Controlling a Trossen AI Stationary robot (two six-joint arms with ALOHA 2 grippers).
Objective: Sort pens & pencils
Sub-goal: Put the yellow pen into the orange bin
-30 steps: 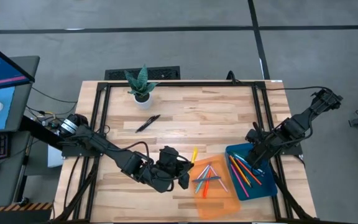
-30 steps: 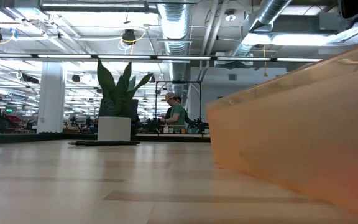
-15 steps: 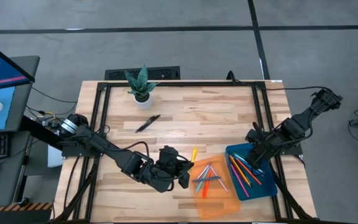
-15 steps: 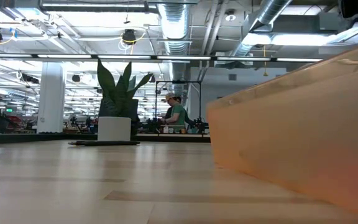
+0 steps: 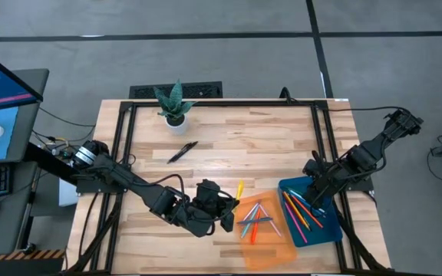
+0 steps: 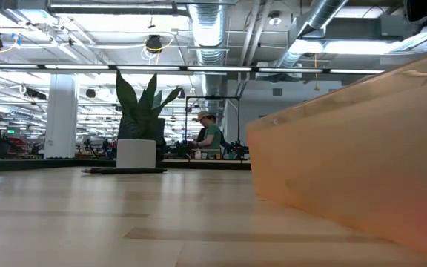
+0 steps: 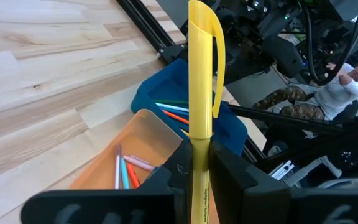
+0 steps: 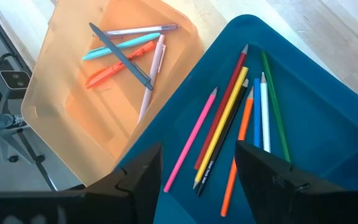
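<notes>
The yellow pen [image 7: 200, 81] is held tight between the two dark fingers of the left gripper [image 5: 227, 213], and it sticks straight out past the fingertips with its cap and clip at the far end. From above, the yellow pen [image 5: 239, 190] shows near the middle of the table, just beside the near corner of the orange tray [image 5: 276, 251]. Its long side points away from the gripper and up the table, so it runs along the tray's edge and not into it. The orange tray lies off to the right of the pen, very close. I think the next move is to swing the pen over that edge and let it go, because the orange tray already has pens in it: a pink one, a light blue one, an orange one and a dark one [image 8: 120, 57]. The left arm is the nearer one for this job. The blue tray [image 5: 330, 227] sits right against the orange tray on its far side, and it holds the pencils [image 8: 227, 121], lying side by side in red, yellow, pink, orange, white, blue and green. The right gripper [image 5: 315, 192] waits over the blue tray with its fingers spread apart and nothing in them. One black pen [image 5: 182, 152] lies alone on the table [image 5: 267, 146], near a small potted plant [image 5: 174, 104], well apart from both trays.
</notes>
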